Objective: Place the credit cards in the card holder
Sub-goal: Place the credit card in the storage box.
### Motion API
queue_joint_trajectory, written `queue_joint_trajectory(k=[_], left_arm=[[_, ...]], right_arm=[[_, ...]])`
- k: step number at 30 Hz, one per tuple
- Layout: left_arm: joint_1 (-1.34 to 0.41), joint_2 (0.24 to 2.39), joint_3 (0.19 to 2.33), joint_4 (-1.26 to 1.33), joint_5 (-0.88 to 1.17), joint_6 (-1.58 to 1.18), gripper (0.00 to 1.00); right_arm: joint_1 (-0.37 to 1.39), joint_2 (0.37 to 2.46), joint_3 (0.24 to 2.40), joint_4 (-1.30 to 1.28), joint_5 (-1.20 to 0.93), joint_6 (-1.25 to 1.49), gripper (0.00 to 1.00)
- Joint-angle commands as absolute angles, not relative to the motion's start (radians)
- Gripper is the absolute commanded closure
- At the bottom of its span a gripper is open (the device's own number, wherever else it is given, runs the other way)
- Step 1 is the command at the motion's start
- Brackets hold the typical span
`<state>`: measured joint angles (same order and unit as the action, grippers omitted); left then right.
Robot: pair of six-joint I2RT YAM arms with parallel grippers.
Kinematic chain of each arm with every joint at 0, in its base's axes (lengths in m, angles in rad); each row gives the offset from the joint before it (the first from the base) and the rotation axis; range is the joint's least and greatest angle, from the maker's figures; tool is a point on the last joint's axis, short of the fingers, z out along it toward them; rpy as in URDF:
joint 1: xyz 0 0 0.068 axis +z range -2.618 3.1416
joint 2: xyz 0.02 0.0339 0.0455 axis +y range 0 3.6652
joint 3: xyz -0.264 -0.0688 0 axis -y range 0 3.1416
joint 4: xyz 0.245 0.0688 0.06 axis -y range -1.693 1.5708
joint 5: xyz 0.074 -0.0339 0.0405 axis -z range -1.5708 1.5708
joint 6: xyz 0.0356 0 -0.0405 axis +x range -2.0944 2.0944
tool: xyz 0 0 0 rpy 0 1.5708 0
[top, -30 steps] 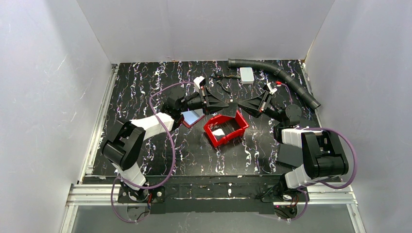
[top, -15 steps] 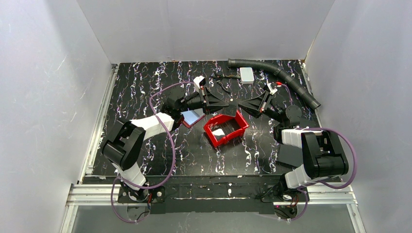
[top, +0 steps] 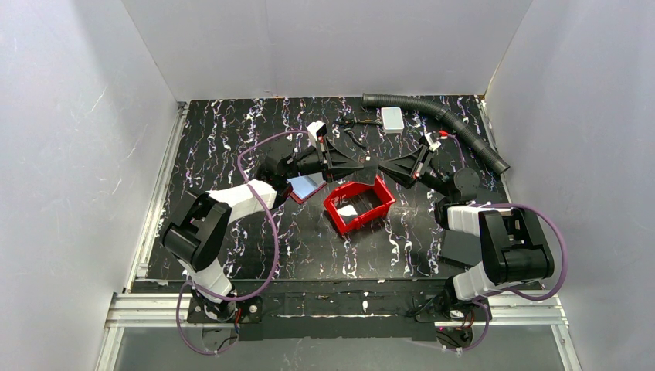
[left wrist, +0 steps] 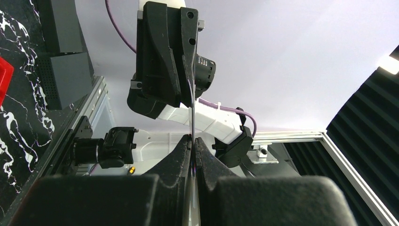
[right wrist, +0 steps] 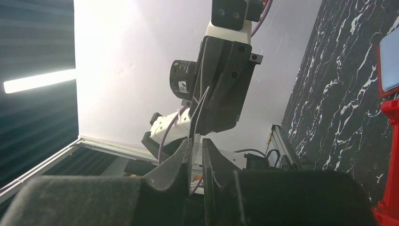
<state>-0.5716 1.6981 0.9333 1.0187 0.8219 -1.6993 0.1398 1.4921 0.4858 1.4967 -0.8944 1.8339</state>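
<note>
Three cards are showing. One card [left wrist: 191, 108] is hanging edge-on above the single red bin [top: 384, 193], one is lying in the open holder [top: 296, 198] mid-desk [top: 232, 139], and one is in the bin. The left gripper [left wrist: 193, 141] is pinching the raised card. The right gripper [right wrist: 196, 143] is reaching its far end, grip unclear.

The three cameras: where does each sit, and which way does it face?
Top external: above and behind the robot, facing down on the table, the red bin and the left arm and right arm, both whole.
Left wrist: on the left arm, facing along the shut left tool toward the right tool.
Right wrist: on the right arm, facing back at the left tool over its own fingers, which stand slightly apart.
Shared: both wrist views show the thin card edge-on between the tools.
</note>
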Motion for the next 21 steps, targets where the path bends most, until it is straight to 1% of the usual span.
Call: queue_joint_trajectory(k=[1, 7, 11, 15, 17, 19, 21], left_arm=[[-0.574, 1.684, 0.932, 1.091, 0.815, -1.707, 1.00], [-0.575, 1.687, 0.927, 1.108, 0.810, -1.718, 1.00], [-0.584, 1.695, 0.935, 1.110, 0.808, -1.721, 1.00], [-0.595, 1.706, 0.942, 1.108, 0.807, -1.715, 1.00], [-0.597, 1.710, 0.940, 1.106, 0.808, -1.711, 1.00], [-0.597, 1.711, 0.937, 1.099, 0.809, -1.702, 1.00], [-0.597, 1.709, 0.938, 1.084, 0.813, -1.688, 1.00]], right_arm=[[0.144, 1.506, 0.470, 1.628, -0.890, 1.842, 0.78], [0.148, 1.530, 0.469, 1.695, -0.885, 1.888, 0.78], [0.166, 1.525, 0.493, 1.651, -0.893, 1.866, 0.78], [0.187, 1.483, 0.517, 1.516, -0.904, 1.785, 0.78], [0.192, 1.453, 0.526, 1.408, -0.918, 1.715, 0.78], [0.192, 1.416, 0.542, 1.281, -0.940, 1.635, 0.78], [0.192, 1.372, 0.563, 1.088, -0.952, 1.516, 0.79]])
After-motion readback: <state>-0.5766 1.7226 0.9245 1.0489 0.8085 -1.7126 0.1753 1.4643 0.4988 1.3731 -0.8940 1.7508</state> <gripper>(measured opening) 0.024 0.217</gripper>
